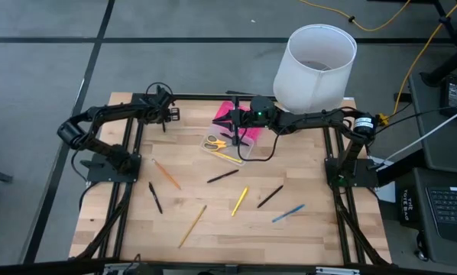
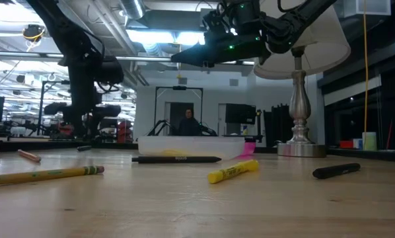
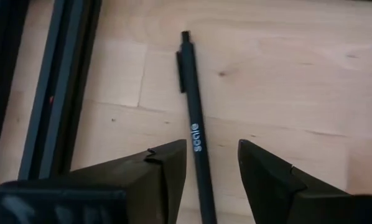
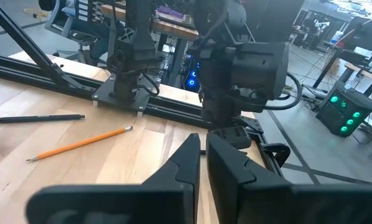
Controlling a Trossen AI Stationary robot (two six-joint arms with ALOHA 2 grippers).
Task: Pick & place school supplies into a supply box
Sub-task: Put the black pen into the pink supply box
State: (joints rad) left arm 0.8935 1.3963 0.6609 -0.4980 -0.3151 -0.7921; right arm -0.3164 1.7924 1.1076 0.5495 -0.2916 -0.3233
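Observation:
The supply box lies open near the table's far middle, pink half beside clear half. Yellow-handled scissors and a yellow pen lie in the clear half. My right gripper hovers shut and empty above the box, raised well over it in the low view. My left gripper points down near the far-left corner. Its open fingers stand on either side of a black pen lying flat on the wood. Whether they touch it does not show.
Loose on the near half lie an orange pencil, black pens, a yellow marker, a blue pen and a tan pencil. A white lamp stands at the far right. Black frame rails run beside the left gripper.

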